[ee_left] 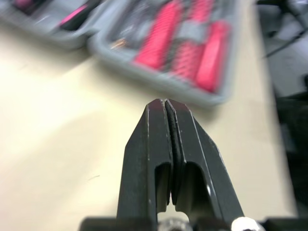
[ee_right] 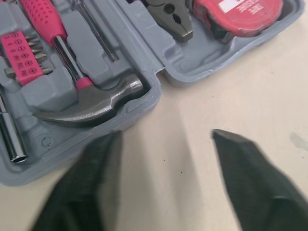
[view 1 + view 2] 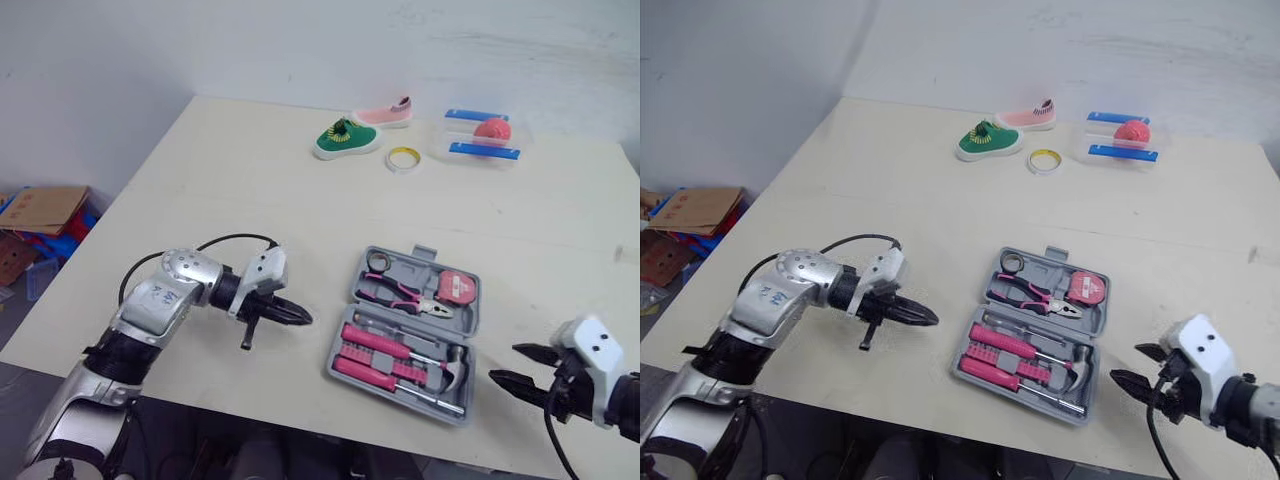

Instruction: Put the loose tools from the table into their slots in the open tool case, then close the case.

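The tool case (image 2: 144, 48) lies flat and wide open on the table (image 3: 250, 200), and everything gets placed from there. The near half is packed: the hammer (image 2: 91, 103) sits in its moulded slot with its steel head at the corner nearest the right arm, a pink-handled screwdriver (image 3: 375, 340) lies alongside it, and a pink strip of bits (image 2: 19, 53) is tucked in beside that. The far half holds the pliers (image 3: 405, 295), pink grips and all, with the red tape measure (image 3: 455, 290) seated next to them on the right.

Over on the case's left side is the left gripper (image 3: 302, 317), low over the table and pointing straight at the case, near it but not touching. Its two black fingers (image 1: 149, 144) are pressed tight together with nothing between them.

Now the case's right side: the right gripper (image 3: 505, 363) hangs just off the hammer corner, aimed back toward it. Its fingers (image 2: 250, 178) are spread wide apart, with bare tabletop between them and nothing in their grasp. It stands clear of the case rim.

Well beyond the case, at the far side of the table, a green shoe (image 3: 347, 140) and a pink shoe (image 3: 383, 115) sit close together. A yellow roll of tape (image 3: 403, 159) lies just to their right, and past that is a clear container (image 3: 483, 138) with blue strips and something pinkish-red on it.
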Motion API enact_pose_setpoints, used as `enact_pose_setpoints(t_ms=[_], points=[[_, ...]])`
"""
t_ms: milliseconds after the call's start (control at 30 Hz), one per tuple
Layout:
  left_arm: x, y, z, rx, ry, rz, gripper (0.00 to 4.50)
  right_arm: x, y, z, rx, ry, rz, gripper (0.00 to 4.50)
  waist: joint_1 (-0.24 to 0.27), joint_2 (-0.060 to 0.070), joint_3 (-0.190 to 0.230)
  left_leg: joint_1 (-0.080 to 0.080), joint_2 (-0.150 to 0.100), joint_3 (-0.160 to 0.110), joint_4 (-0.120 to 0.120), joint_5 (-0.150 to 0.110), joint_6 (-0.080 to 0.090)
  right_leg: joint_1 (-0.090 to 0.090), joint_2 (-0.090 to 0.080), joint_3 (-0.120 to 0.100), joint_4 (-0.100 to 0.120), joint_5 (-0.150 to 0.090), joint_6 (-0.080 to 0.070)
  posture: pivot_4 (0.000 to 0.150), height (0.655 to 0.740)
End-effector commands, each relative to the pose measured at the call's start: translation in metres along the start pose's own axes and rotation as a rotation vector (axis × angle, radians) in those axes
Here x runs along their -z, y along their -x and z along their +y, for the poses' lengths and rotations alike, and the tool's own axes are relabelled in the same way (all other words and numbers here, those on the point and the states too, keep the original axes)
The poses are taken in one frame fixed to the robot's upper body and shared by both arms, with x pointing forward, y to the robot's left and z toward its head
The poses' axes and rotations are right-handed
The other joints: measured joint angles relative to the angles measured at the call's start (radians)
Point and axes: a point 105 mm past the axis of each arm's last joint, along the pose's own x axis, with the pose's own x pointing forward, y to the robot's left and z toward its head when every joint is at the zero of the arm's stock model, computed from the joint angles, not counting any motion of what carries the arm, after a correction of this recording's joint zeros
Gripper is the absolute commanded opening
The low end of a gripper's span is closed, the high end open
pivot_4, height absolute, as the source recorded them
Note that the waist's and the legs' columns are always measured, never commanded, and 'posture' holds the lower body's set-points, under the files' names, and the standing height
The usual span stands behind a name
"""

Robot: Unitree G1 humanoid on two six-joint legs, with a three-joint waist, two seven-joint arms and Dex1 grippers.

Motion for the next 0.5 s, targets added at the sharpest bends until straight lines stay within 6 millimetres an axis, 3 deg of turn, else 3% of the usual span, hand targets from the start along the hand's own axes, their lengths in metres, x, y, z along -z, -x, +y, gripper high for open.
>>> enact_pose_setpoints(t_ms=[33,100,333,500], points=[[-0.003,-0.009,0.028,-0.107,-0.010,-0.001,0.00,-0.003,-0.010,-0.007,0.007,0.084,0.012,1.10,0.000,-0.001,0.000,-0.001,0.000,0.000,0.001,0.000,0.000,0.000,0.000,0.000,-0.001,0.000,0.000,0.150,0.7304],[-0.004,-0.021,0.028,-0.084,-0.025,0.000,0.00,-0.004,-0.019,-0.008,-0.003,0.118,0.017,0.05,-0.001,-0.001,0.000,-0.009,0.000,0.000,0.003,0.000,0.001,-0.009,0.000,0.000,0.000,0.001,0.002,0.150,0.7304],[-0.020,-0.052,0.018,-0.023,-0.047,-0.034,0.00,-0.012,-0.040,-0.009,-0.046,0.173,0.001,0.01,-0.001,0.000,0.000,-0.013,0.001,0.002,0.002,0.001,-0.002,-0.015,0.002,0.000,0.003,0.000,0.001,0.150,0.7304],[-0.024,-0.062,0.005,0.032,-0.048,-0.035,0.00,-0.022,-0.049,-0.007,-0.072,0.197,-0.027,0.01,-0.006,0.000,0.000,-0.012,0.001,0.003,0.004,0.001,-0.002,-0.014,0.002,0.001,0.005,0.000,0.001,0.150,0.7304]])
